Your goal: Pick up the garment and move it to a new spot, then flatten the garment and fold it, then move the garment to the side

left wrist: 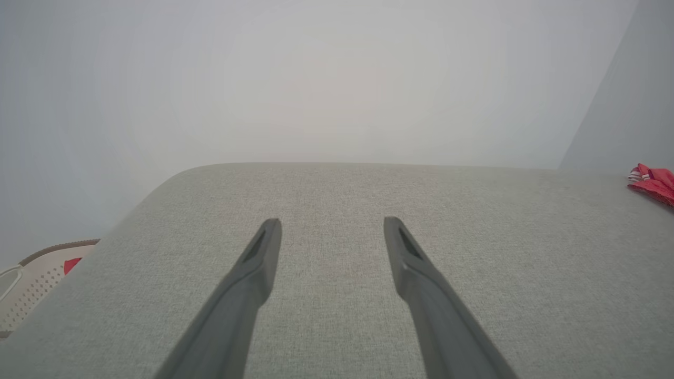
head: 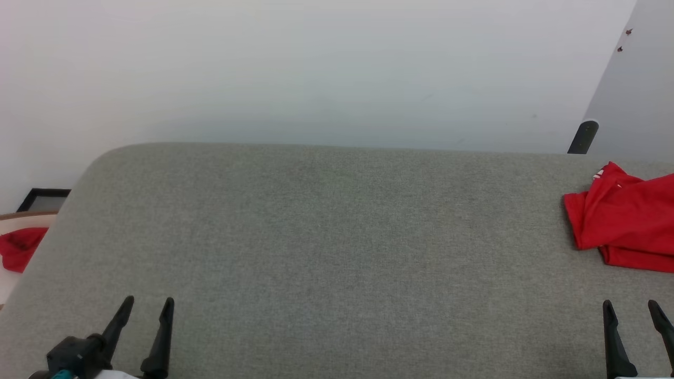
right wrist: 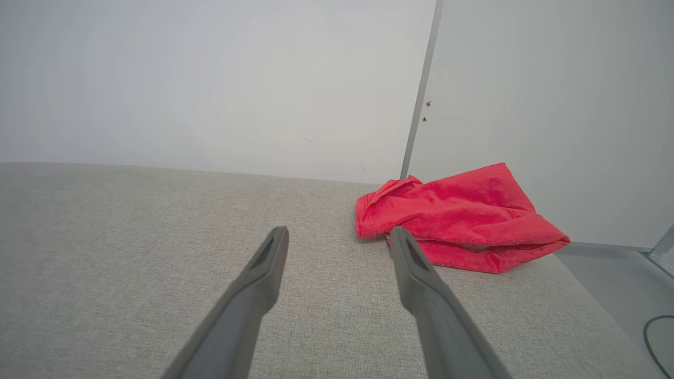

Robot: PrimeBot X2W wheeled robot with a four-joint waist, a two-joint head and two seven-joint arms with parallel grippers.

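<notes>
Grey cushion (head: pixel 337 237), red garment (head: pixel 626 221) just ahead of right claw (head: pixel 631 303)

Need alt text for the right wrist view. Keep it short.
A folded red garment lies near the far right corner of a grey fabric surface, before a white wall. The right end effector hangs open and empty over the surface, one fingertip lining up with the garment's near edge in this view.
</notes>
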